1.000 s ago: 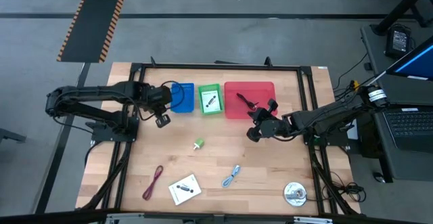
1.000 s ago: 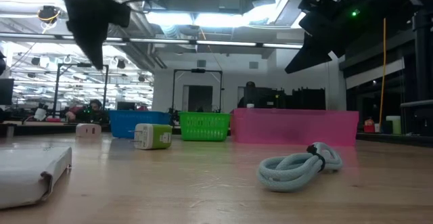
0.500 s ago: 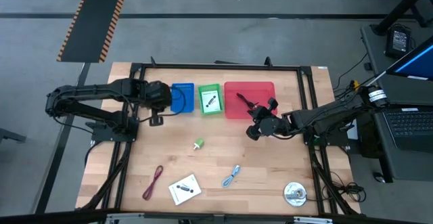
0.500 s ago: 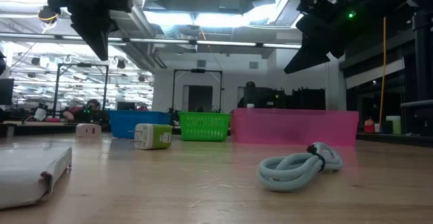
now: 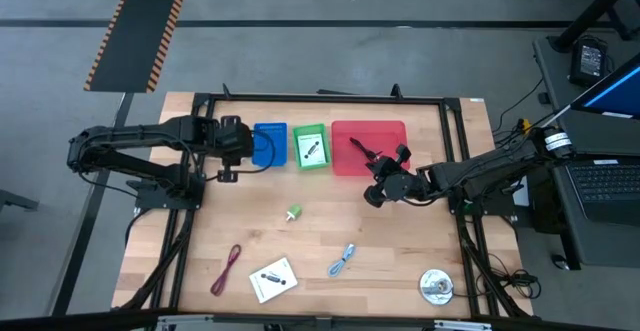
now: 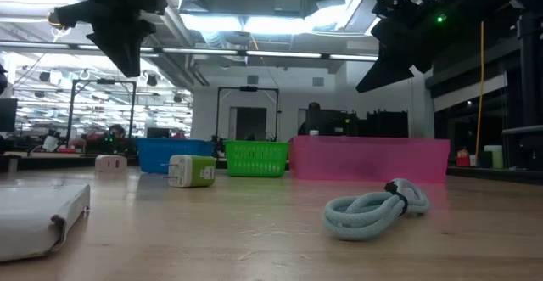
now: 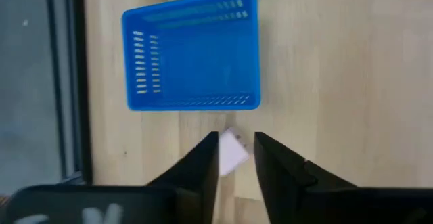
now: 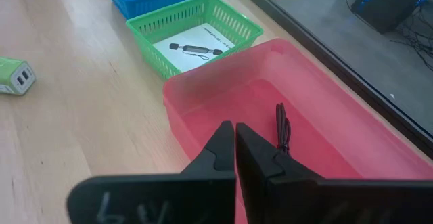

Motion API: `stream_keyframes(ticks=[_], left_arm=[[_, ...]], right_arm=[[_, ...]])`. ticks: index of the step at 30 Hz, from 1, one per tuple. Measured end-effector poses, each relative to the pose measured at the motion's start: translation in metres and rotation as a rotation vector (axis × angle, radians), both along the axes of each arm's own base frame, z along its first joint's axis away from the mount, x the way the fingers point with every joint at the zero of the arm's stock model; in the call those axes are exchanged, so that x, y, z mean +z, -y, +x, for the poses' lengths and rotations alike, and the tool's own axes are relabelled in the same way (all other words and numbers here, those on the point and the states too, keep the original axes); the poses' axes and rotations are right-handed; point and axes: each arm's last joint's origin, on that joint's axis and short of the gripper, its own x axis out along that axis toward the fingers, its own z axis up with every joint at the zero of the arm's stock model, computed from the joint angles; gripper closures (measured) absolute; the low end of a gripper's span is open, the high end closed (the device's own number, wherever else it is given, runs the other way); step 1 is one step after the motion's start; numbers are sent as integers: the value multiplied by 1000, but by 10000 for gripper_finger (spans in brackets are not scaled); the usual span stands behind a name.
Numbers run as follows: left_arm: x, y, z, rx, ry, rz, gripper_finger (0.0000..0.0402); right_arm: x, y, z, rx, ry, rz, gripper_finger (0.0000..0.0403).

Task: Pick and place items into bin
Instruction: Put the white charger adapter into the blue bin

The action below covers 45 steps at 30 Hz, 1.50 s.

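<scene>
My left gripper (image 5: 229, 161) hangs open, well above the table in the low view (image 6: 123, 56), over a small white piece (image 7: 233, 153) that lies on the wood by the blue bin (image 7: 193, 55). My right gripper (image 5: 378, 183) is shut and hovers at the near wall of the red bin (image 8: 223, 95), which holds a black cable (image 8: 281, 132). The green bin (image 5: 310, 147) holds a white card. On the near table lie a green-white piece (image 5: 293, 213), a maroon cable loop (image 5: 228, 268), a white packet (image 5: 273, 279) and a light-blue cable (image 5: 343, 260).
A round silver disc (image 5: 435, 287) lies near the table's near right corner. A black frame (image 5: 320, 99) runs along the table's edges. The three bins stand in a row at the far side, and bare wood lies between them and the loose items.
My left gripper has risen a little, moved slightly toward the table's far edge and turned above the white piece. The things on the table have stayed where they were.
</scene>
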Motion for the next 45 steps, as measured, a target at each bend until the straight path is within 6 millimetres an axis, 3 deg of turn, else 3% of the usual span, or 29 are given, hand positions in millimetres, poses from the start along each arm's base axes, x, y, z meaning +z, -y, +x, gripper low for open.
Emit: stream_keyframes(ticks=[5, 10, 17, 23, 36, 45], left_arm=[[-1, 0, -3, 8, -37, 10, 256], [-7, 0, -6, -10, -97, 7, 232], [-42, 0, -17, -70, -278, 80, 226], [-61, -2, -21, -94, -350, 159, 226], [-84, -3, -18, -180, -346, 236, 196], [-99, -10, -22, -208, -356, 192, 196]], right_arm=[[0, 0, 0, 0, 0, 0, 402], [-1, 0, 0, 3, -8, -5, 402], [-8, -1, 6, 24, -37, -30, 402], [-9, -3, 14, 63, -27, -72, 402], [-9, -3, 14, 66, -28, -76, 402], [-9, -3, 14, 64, -25, -73, 402]])
